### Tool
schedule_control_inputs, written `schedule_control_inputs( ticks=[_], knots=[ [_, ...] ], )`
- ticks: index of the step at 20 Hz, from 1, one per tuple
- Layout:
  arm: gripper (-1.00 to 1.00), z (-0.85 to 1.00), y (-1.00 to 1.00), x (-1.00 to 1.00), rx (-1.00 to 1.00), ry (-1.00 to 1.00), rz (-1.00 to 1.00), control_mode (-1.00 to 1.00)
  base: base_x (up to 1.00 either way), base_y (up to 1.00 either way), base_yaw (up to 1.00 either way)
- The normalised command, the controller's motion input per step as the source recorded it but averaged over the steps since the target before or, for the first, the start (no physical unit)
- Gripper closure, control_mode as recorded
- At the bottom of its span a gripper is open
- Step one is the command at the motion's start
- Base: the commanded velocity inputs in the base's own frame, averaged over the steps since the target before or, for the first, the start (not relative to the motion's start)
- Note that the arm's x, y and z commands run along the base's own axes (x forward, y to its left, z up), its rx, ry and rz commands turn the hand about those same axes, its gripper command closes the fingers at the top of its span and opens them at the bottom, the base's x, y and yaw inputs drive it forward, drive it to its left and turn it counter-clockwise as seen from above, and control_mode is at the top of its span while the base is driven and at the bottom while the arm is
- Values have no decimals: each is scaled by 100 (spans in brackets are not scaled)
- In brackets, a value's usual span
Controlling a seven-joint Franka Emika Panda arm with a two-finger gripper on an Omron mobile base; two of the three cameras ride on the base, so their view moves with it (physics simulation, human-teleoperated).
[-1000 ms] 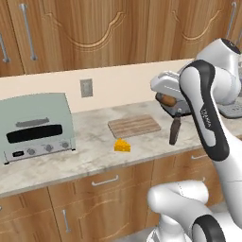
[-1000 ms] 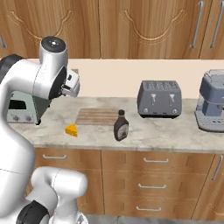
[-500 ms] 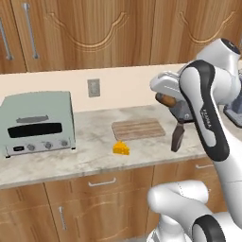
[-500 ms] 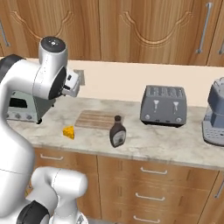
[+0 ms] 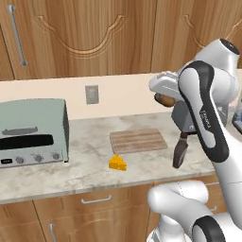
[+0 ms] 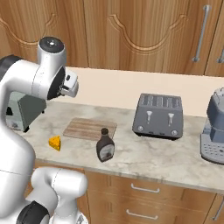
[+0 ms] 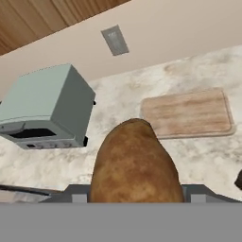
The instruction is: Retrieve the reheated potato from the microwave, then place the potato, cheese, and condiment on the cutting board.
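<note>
Marble counter (image 5: 85, 165) runs under wood cabinets; I read it from both base views. Pale green toaster oven (image 5: 30, 133) sits at the 9 o'clock end of the left base view, with a wall outlet (image 5: 91, 94) above and to its right. A grey four-slot toaster (image 6: 158, 116) stands right of centre in the right base view, and a grey coffee machine (image 6: 214, 131) is at its 3 o'clock edge.

Cutting board (image 5: 138, 141) lies flat mid-counter, nothing on it. Condiment bottle (image 6: 105, 145) stands upright near the counter's front edge, just off the board's front right corner, not touching it. Cheese wedge (image 5: 117, 163) rests on the counter in front of the board's left end, clear of it.

Claw (image 5: 163, 97) hangs in the air above the counter, up and to the right of the board in the left base view. I see the potato (image 7: 136, 164) pinched in it: in the hand view the brown lump sits between the finger tips at 6 o'clock, with the board at 2 o'clock behind it and the toaster oven at 9 o'clock. In the left base view a brown patch of the potato shows under the white hand.
</note>
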Motion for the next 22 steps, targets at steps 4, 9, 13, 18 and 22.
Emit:
schedule_control_inputs(
  ticks=[4, 9, 13, 18, 22],
  knots=[
    [100, 0, 0, 0, 0, 0, 0, 100, 65, -25, 0],
    [100, 0, 0, 0, 0, 0, 0, 100, 41, -6, 0],
    [100, 0, 0, 0, 0, 0, 0, 100, 10, 0, 0],
    [100, 0, 0, 0, 0, 0, 0, 100, 0, 0, 0],
    [100, 0, 0, 0, 0, 0, 0, 100, 0, 0, 0]
  ],
)
